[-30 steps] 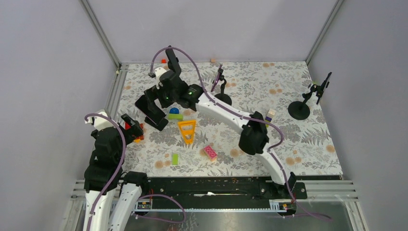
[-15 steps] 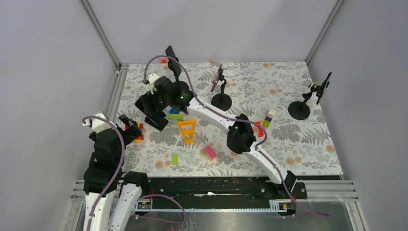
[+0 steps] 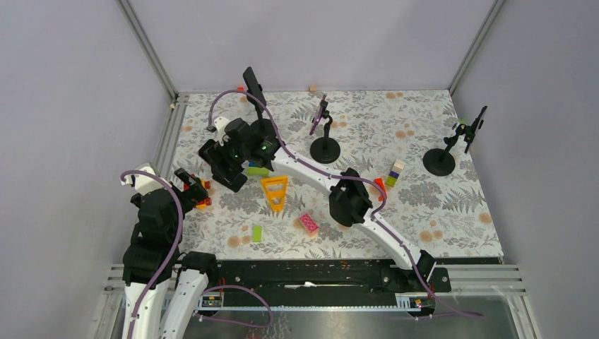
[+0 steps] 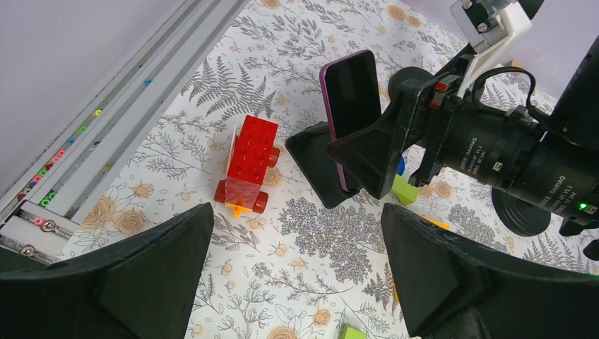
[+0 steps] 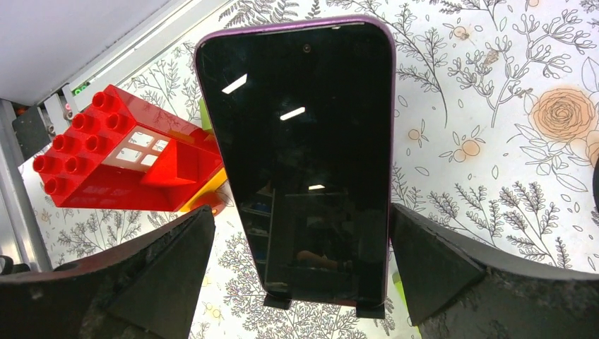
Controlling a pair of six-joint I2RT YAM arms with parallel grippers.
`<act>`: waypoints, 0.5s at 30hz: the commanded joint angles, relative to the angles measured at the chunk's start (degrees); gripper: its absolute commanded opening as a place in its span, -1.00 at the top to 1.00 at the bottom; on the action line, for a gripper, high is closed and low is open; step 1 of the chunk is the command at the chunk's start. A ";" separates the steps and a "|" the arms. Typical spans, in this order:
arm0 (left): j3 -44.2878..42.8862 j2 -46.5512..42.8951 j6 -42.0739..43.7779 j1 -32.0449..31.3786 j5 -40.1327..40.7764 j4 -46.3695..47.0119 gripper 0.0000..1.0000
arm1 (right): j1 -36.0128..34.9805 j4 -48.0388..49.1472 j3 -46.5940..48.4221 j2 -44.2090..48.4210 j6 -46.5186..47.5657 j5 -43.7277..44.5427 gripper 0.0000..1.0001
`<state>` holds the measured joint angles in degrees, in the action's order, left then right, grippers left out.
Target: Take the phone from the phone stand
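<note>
Phone (image 5: 297, 155) sits in its stand (image 5: 367, 308) between the right fingers (image 5: 438, 275), spread apart; left fingers (image 4: 141, 268) likewise released.

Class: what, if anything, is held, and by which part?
Nothing yet. Right end effector straddles the phone's long edges, unclamped; left end effector empty.

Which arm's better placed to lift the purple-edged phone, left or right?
Right. The right gripper has a finger on each side of the purple-edged black phone; the left gripper hangs open, apart, near the red brick toy.
</note>
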<state>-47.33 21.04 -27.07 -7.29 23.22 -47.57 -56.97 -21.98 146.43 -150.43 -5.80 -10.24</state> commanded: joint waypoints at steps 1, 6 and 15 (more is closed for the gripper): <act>-1.18 0.02 -0.35 -0.18 1.03 1.34 -0.98 | -0.60 2.24 3.15 -0.67 1.14 -0.63 -0.97; -1.01 -0.09 -0.27 -0.10 0.95 1.42 -0.97 | -0.60 2.21 3.24 -1.70 1.14 0.49 -0.97; -0.92 0.06 -0.18 -0.09 0.77 1.55 -0.98 | -0.93 2.25 3.81 -2.64 1.50 2.88 -0.97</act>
<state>-47.33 21.04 -27.07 -7.29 23.20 -47.55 -57.10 -21.69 147.06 -152.11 -5.37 -8.91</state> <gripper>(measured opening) 0.989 0.985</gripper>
